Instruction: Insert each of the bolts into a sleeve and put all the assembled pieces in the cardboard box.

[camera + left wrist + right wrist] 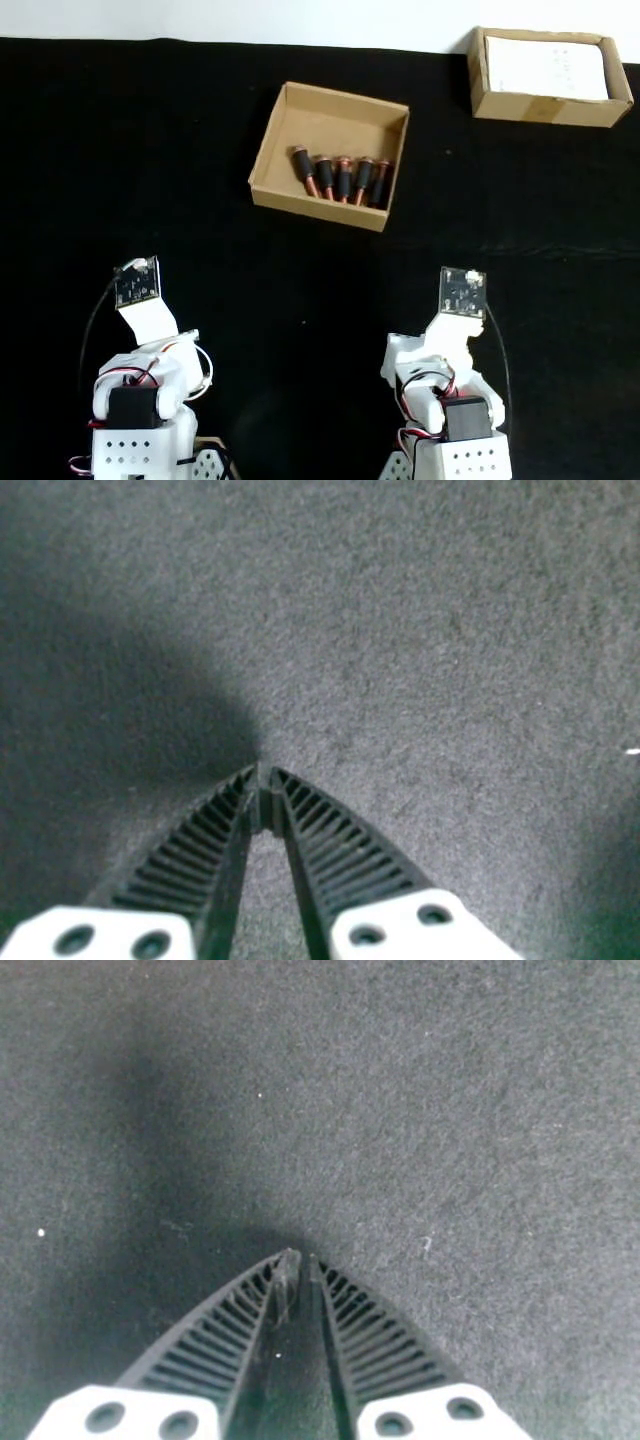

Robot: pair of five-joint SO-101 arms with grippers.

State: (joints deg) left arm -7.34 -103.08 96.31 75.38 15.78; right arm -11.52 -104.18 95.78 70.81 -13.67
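- High view: five assembled pieces (340, 178) lie side by side on the floor of the cardboard box (335, 125), toward its near right wall and fanned slightly.
- Each piece has a dark sleeve at the far end and a copper-coloured bolt shank sticking out toward the arms. The five look alike and touch or nearly touch their neighbours.
- Every bolt and sleeve in sight is already paired and boxed, so the task appears to be finished, with no insertion or placing step left.
- The cardboard box sits open near the middle of the black surface (150, 150), turned a little askew.
- The left end effector (262, 790) has its ribbed fingers closed tip to tip with nothing between them, just above the bare surface.
- The right end effector (297, 1265) is likewise closed at the tips and empty.
- Both arms (150, 370) are folded back at the near edge, well apart from the box.
- A second box (540, 108) holding a white sheet (548, 65) stands at the far right corner.
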